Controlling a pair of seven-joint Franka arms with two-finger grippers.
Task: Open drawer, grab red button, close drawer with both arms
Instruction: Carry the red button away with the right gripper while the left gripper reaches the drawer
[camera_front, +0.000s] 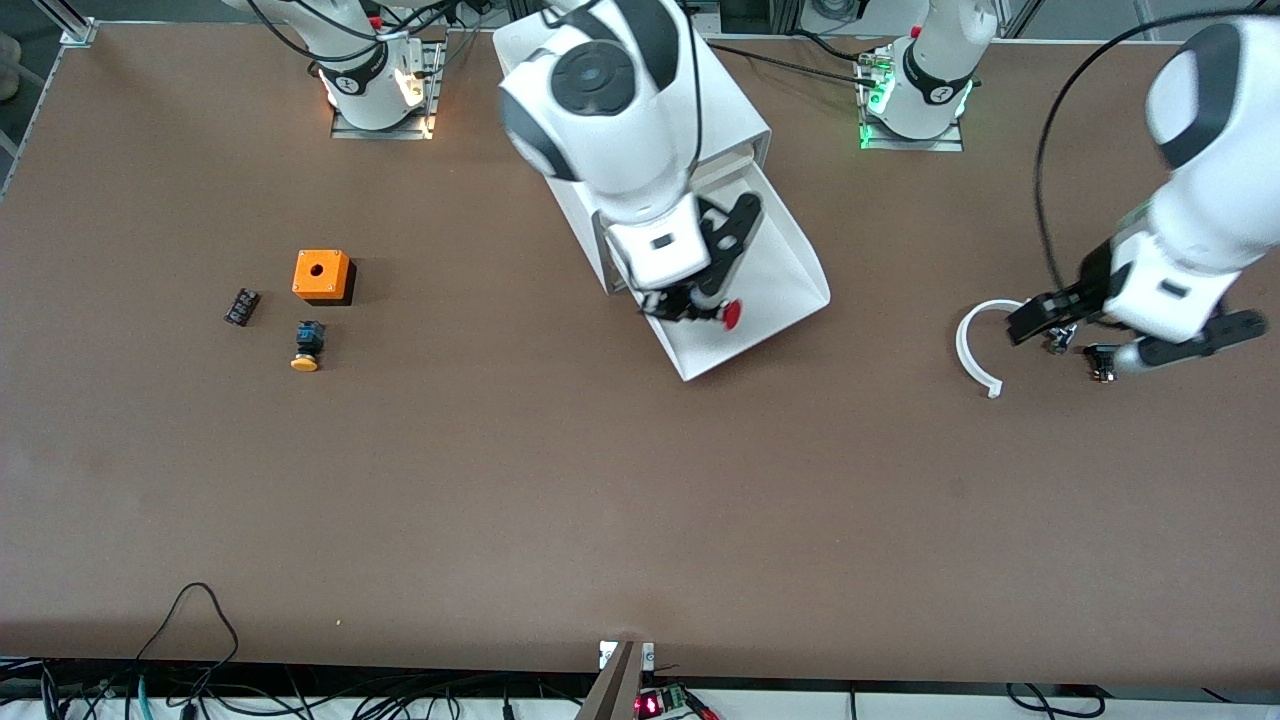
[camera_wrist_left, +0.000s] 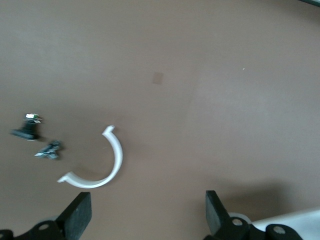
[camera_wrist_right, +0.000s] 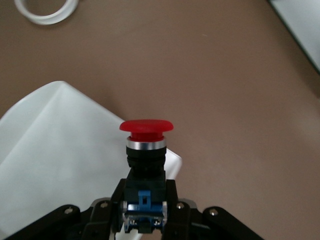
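Front view: just above the middle of the frame you have the right gripper clamped on the button, whose red cap points toward the lower right of the frame. It hangs over the pulled-out drawer, near that tray's front corner. The drawer runs out of the cabinet at a slant, from the upper middle of the frame down toward the lower right, so closing it means a push back along that same slanted line. At the right edge of the frame the left gripper waits with its fingers spread, holding nothing, high over the bench beside a white curved piece. It is well apart from the drawer front; I judge it the free one for the push.

Left wrist view: you see both fingertips at the bottom of the frame, wide apart, bare bench between them. The white curved piece lies in the lower left; a white edge of the drawer shows at the lower right, but not the button.

Right wrist view: the button stands upright in the lower middle of the frame, its dark body pinched between the right gripper's fingers, red cap away from the wrist. The drawer fills the lower left of the frame below it.
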